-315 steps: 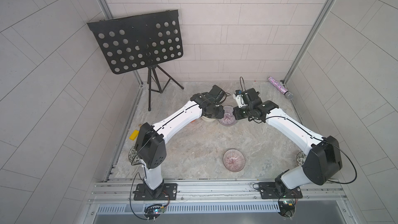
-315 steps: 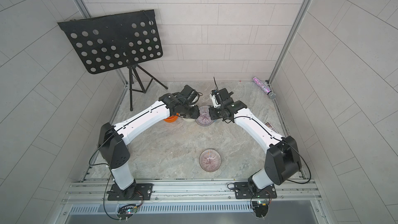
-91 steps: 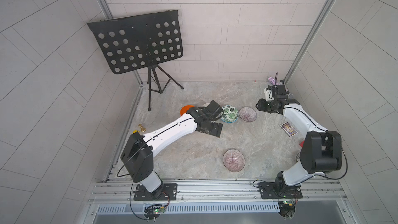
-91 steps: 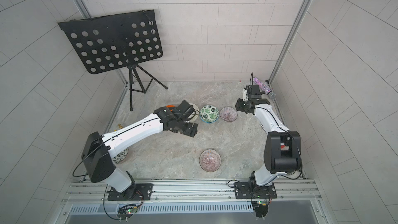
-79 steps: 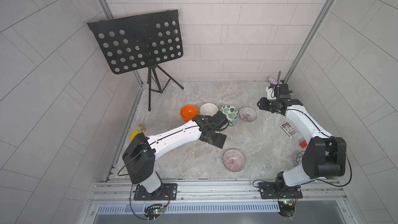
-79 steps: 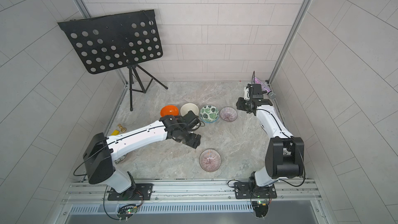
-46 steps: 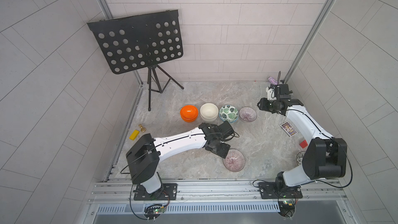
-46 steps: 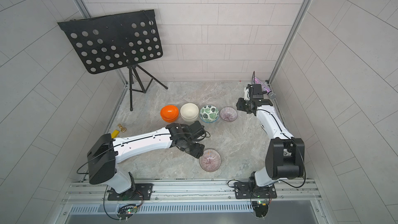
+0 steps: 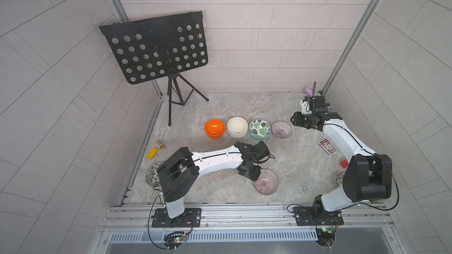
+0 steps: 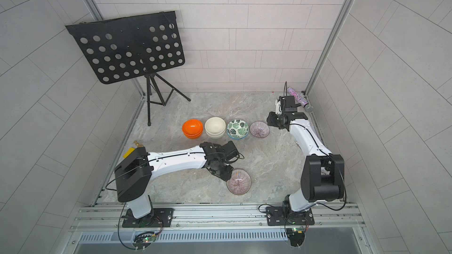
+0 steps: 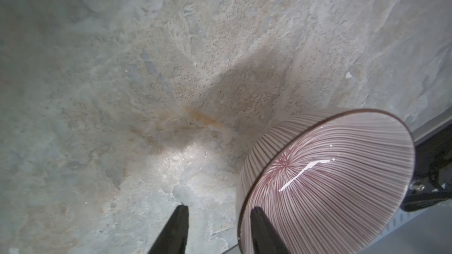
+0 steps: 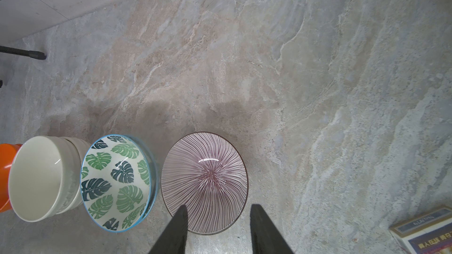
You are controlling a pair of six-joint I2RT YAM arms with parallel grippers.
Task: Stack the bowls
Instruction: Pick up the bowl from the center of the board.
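A row of bowls stands mid-table: stacked orange bowls (image 9: 214,128), stacked cream bowls (image 9: 237,127), a green-leaf bowl (image 9: 260,129) and a purple striped bowl (image 9: 281,129) (image 12: 204,182). A second purple striped bowl (image 9: 265,184) (image 11: 325,179) sits alone near the front. My left gripper (image 9: 253,175) (image 11: 219,218) is open and straddles this bowl's rim, with one finger inside and the other outside, clear of the wall. My right gripper (image 9: 294,119) (image 12: 219,218) hangs open and empty just right of the row's purple bowl. Dark-patterned bowls (image 9: 152,177) (image 9: 340,179) lie half hidden behind both arm bases.
A black music stand (image 9: 156,50) rises at the back left. A yellow block (image 9: 152,153) and a brass piece (image 9: 161,145) lie by the left wall. A card box (image 9: 327,146), a red block (image 9: 344,164) and a glitter tube (image 10: 297,98) lie on the right.
My left arm swung from the row of bowls to the lone purple bowl at the front, and its jaws narrowed over the rim. My right arm moved from the row of bowls to the back right.
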